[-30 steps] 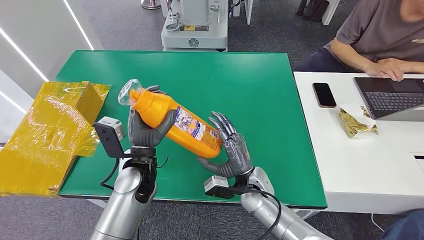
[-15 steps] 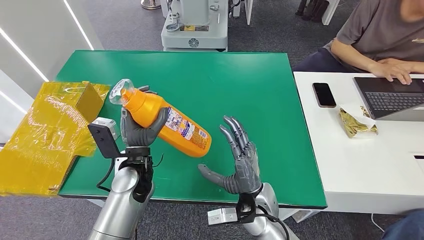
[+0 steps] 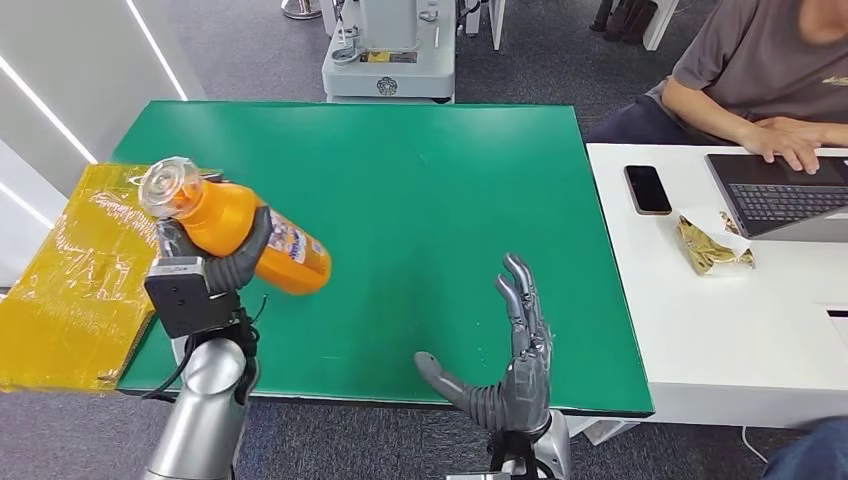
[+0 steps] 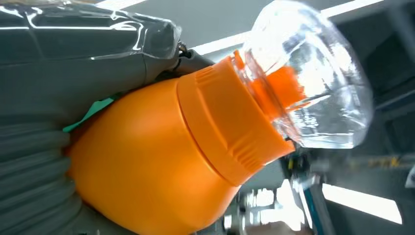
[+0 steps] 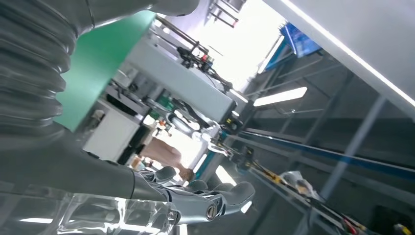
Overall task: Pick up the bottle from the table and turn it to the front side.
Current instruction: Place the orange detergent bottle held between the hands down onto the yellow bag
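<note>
My left hand grips an orange bottle above the left side of the green table. The bottle is tilted, its clear cap pointing up and to the left, its labelled body slanting down to the right. In the left wrist view the orange bottle and its clear cap sit close against my left hand. My right hand is raised near the table's front edge, fingers spread, holding nothing. The right wrist view shows my right hand with nothing in it.
A cardboard box covered in yellow tape lies over the table's left edge. To the right stands a white table with a phone, a snack packet and a laptop; a person sits there typing. A grey machine stands behind.
My left hand has carried the bottle leftward and tipped its cap further up. My right hand has let go of the bottle's base and drawn back toward the table's front edge, fingers spread.
</note>
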